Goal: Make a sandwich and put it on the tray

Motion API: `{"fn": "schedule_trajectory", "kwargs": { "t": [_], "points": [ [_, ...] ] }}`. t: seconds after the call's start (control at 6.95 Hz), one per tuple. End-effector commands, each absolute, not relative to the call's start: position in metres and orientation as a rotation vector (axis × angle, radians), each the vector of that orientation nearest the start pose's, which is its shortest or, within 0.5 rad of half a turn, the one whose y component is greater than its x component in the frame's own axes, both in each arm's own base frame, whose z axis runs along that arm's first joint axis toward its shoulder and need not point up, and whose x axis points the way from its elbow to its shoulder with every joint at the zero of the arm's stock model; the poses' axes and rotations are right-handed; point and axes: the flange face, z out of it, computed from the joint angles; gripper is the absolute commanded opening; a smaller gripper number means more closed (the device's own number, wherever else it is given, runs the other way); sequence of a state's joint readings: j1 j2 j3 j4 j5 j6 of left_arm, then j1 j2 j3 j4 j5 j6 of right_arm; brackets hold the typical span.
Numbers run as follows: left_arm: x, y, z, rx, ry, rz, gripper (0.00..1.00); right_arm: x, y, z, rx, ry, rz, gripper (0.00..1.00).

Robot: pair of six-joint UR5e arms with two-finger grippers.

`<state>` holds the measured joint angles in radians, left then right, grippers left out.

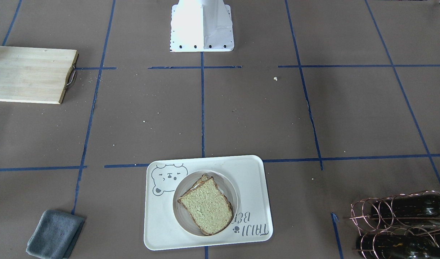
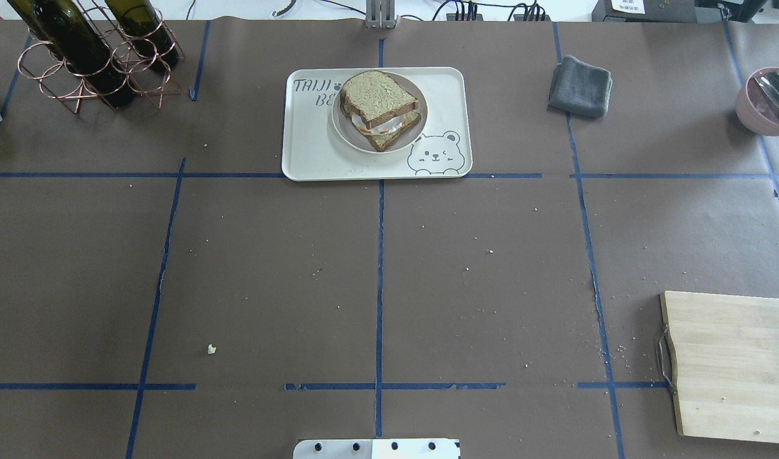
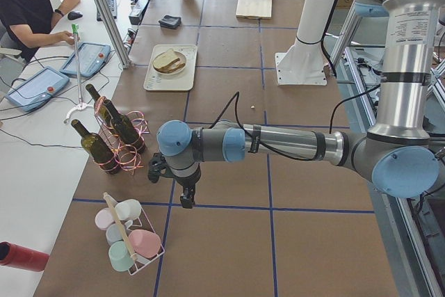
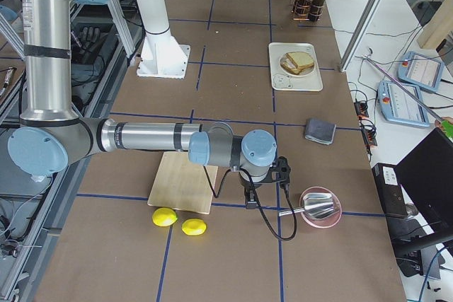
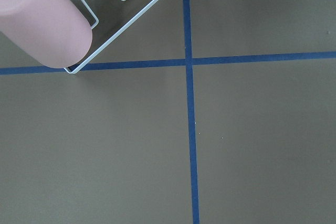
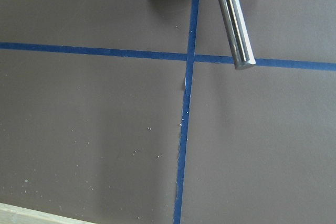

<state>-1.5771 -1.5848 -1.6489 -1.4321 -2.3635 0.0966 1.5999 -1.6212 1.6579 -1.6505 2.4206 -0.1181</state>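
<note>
The sandwich (image 1: 205,205), two bread slices with a white egg between them, sits on a round white plate (image 2: 349,132) on the cream tray (image 1: 249,180) with the bear drawing. It also shows in the overhead view (image 2: 379,107) at the table's far middle. My left gripper (image 3: 186,199) hangs over the table's left end near a cup rack, far from the tray. My right gripper (image 4: 251,201) hangs over the right end beside a pink bowl. Both show only in the side views, so I cannot tell whether they are open or shut.
A wooden cutting board (image 2: 734,363) lies at the near right. A grey cloth (image 2: 581,86) lies right of the tray. A copper rack with wine bottles (image 2: 90,51) stands far left. A pink bowl (image 2: 769,102) holds a metal utensil (image 6: 233,24). Two lemons (image 4: 177,221) lie beyond the board.
</note>
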Motion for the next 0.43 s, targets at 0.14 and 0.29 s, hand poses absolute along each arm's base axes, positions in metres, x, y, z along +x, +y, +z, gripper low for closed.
{"fn": "schedule_trajectory", "kwargs": {
  "t": [0.14, 0.29],
  "points": [
    [-0.0654, -0.4931, 0.6251, -0.001, 0.794, 0.068, 1.0, 0.072, -0.4662, 0.6402, 0.027, -0.852, -0.067, 1.0],
    [-0.0654, -0.4932, 0.6256, -0.001, 0.794, 0.068, 1.0, 0.072, -0.4671, 0.638, 0.031, -0.851, -0.069, 1.0]
  ]
}}
